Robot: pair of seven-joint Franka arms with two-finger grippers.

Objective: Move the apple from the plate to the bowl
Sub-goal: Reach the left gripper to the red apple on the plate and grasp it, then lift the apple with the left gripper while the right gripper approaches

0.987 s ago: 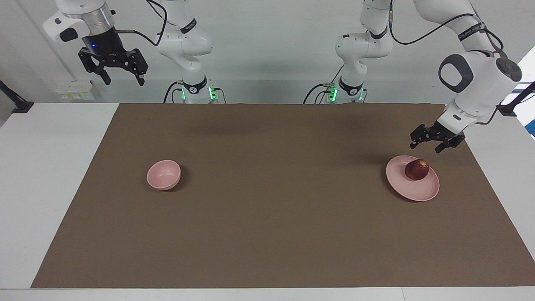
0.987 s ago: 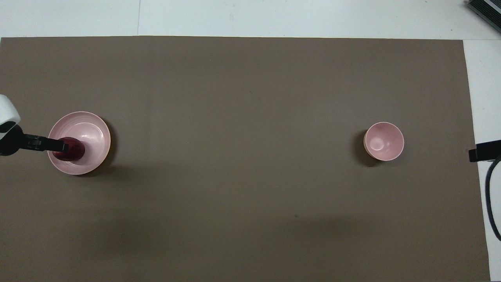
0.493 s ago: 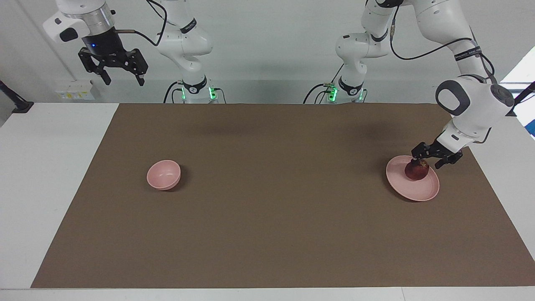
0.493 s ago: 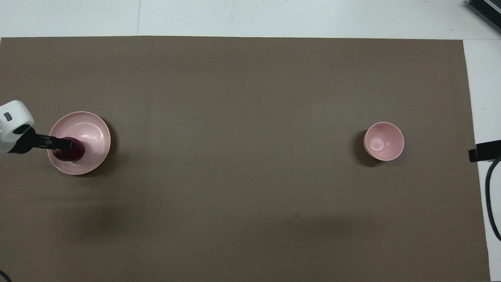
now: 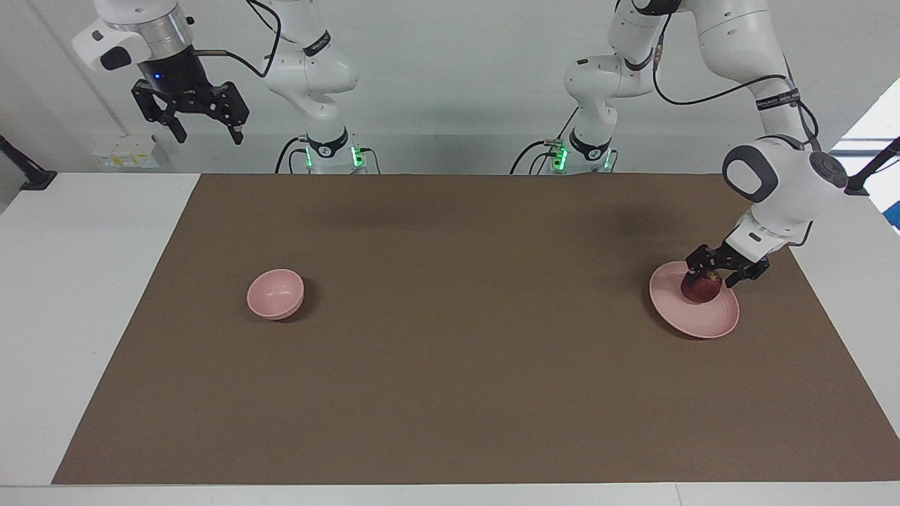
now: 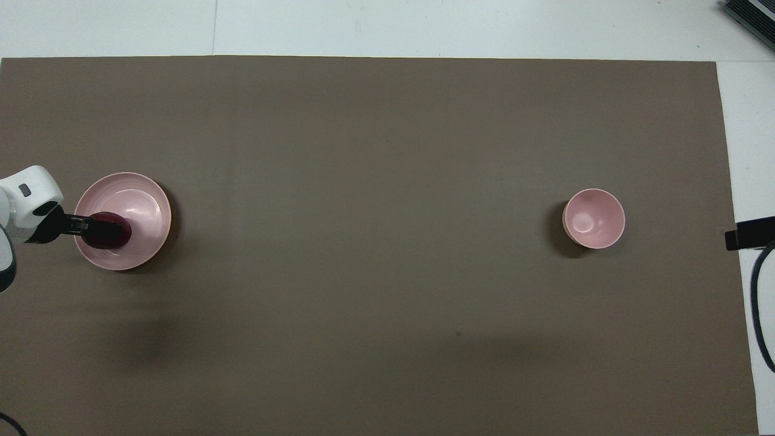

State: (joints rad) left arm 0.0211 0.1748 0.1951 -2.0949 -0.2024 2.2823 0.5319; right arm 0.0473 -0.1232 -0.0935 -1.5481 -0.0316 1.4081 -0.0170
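Facing view first: the left gripper (image 5: 716,275) is down at the apple (image 5: 702,289), which sits on the plate (image 5: 692,320) at the left arm's end of the table, on the part of the plate nearest the robots. The fingers stand spread, one to each side of the fruit's top — open, not yet pressed in as far as I can judge, though from here the contact is hard to read. The apple lies directly beneath the claw, so the coming move turns on a squeeze and not on any more sideways travel. The bowl (image 5: 275,294) sits well apart, toward the right arm's end. The right gripper (image 5: 204,130) hangs high in the air above that end of the table, fingers apart, waiting. The left arm is plainly the nearer one to the fruit.

Now the overhead view: the left gripper (image 6: 91,225) comes in over the plate's (image 6: 148,200) rim from the table's edge and covers part of the apple (image 6: 110,233). The fruit is round, so there is no long axis to line up with — any straddle across its middle should do. The bowl (image 6: 593,218) stands empty, a long carry across the brown mat (image 6: 387,181). Only a dark tip of the right gripper (image 6: 749,232) shows at the frame's edge.
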